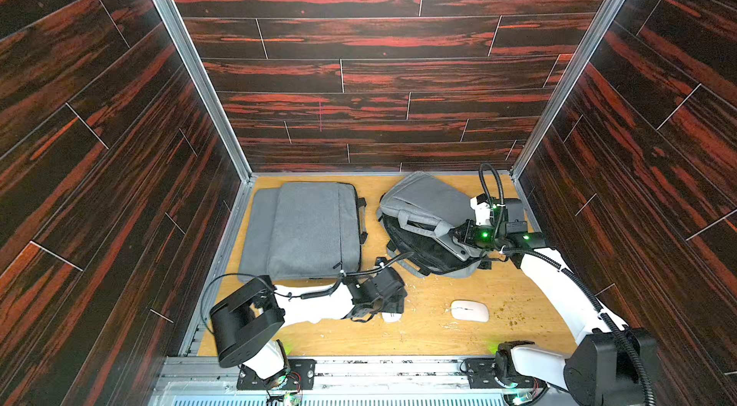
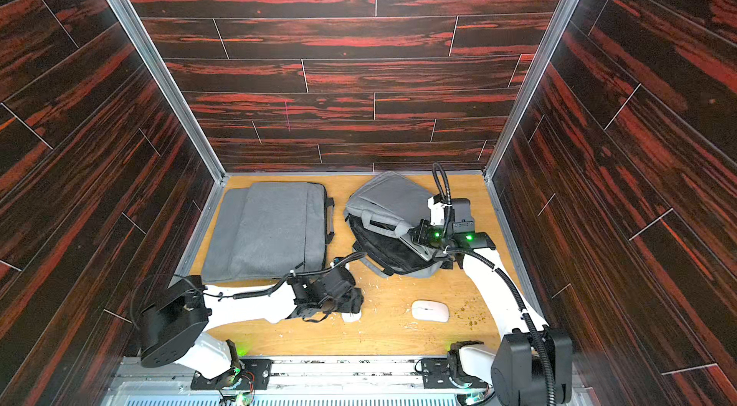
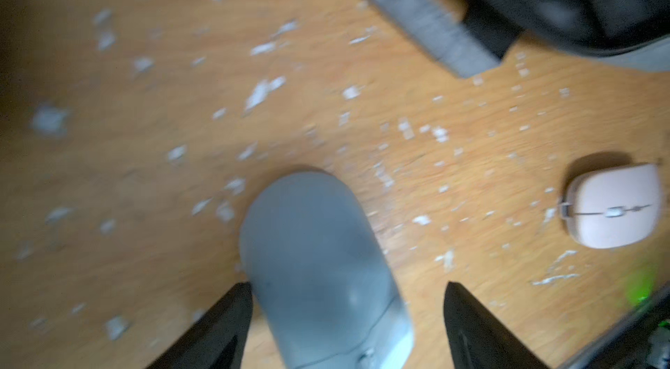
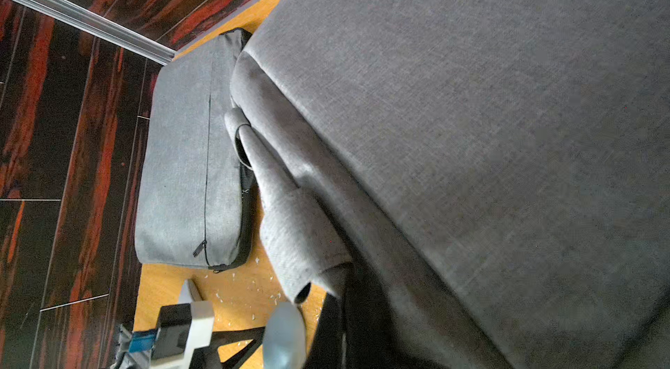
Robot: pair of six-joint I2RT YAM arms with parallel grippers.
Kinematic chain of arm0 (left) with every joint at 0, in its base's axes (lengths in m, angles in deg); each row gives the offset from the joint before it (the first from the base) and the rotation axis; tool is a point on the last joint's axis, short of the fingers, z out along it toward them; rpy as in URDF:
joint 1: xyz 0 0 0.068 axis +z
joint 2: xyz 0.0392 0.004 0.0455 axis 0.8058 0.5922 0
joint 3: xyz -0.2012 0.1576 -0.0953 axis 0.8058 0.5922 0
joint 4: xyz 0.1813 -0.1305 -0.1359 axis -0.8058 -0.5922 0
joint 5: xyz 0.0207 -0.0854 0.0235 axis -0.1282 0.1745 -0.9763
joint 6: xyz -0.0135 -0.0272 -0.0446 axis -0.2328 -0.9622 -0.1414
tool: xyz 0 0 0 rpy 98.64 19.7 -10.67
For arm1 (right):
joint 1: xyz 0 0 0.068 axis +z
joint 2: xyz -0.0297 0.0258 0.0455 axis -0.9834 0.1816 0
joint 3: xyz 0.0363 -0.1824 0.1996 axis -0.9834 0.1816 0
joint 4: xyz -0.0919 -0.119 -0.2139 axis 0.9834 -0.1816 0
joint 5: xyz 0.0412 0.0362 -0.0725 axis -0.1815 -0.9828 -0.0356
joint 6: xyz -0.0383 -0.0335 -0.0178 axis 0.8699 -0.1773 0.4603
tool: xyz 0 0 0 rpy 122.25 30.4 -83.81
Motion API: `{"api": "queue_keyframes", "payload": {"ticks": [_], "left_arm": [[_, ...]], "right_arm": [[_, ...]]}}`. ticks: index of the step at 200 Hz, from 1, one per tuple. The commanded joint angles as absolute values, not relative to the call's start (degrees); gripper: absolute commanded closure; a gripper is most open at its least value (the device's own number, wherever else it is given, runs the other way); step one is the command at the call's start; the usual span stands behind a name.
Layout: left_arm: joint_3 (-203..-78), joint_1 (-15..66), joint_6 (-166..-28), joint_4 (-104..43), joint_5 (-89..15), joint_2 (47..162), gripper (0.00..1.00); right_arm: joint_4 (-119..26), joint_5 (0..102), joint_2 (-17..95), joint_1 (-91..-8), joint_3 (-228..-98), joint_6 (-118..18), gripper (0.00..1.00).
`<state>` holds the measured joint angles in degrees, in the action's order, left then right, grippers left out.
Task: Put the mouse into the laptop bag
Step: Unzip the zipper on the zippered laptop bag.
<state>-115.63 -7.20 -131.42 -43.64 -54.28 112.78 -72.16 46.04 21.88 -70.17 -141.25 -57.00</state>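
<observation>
Grey mouse [image 3: 319,269] sits ungripped between my left gripper's [image 3: 348,284] wide-open fingers; I'd centre before squeezing while right gripper [image 1: 459,239] pinches laptop bag [image 1: 426,200] open.

no text, brand, number or sign can be read anywhere, not even on the open laptop bag [image 1: 426,204].

On wood-grain table [image 1: 418,340]: closed grey bag [image 1: 307,228], open grey bag [image 1: 426,200], white mouse [image 1: 469,310], second mouse [image 1: 392,318] partly covered, white flecks [image 3: 261,91].
</observation>
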Motion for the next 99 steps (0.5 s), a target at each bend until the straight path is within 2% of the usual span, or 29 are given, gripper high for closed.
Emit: {"api": "queue_keyframes", "payload": {"ticks": [1,38,99], "left_arm": [[-118.1,-7.7,-130.6,-44.7,-54.6,114.5,0.13],[-120.7,-7.8,-129.4,-47.8,-54.5,116.6,0.13],[-128.9,-9.9,-125.8,-64.8,-61.0,120.8,0.14]], "right_arm": [[-69.5,45.9,21.8,-70.1,-140.9,-56.5,1.0],[-69.5,46.3,21.5,-70.2,-140.9,-56.4,1.0],[-68.5,46.9,21.1,-70.1,-140.2,-56.4,1.0]]}}
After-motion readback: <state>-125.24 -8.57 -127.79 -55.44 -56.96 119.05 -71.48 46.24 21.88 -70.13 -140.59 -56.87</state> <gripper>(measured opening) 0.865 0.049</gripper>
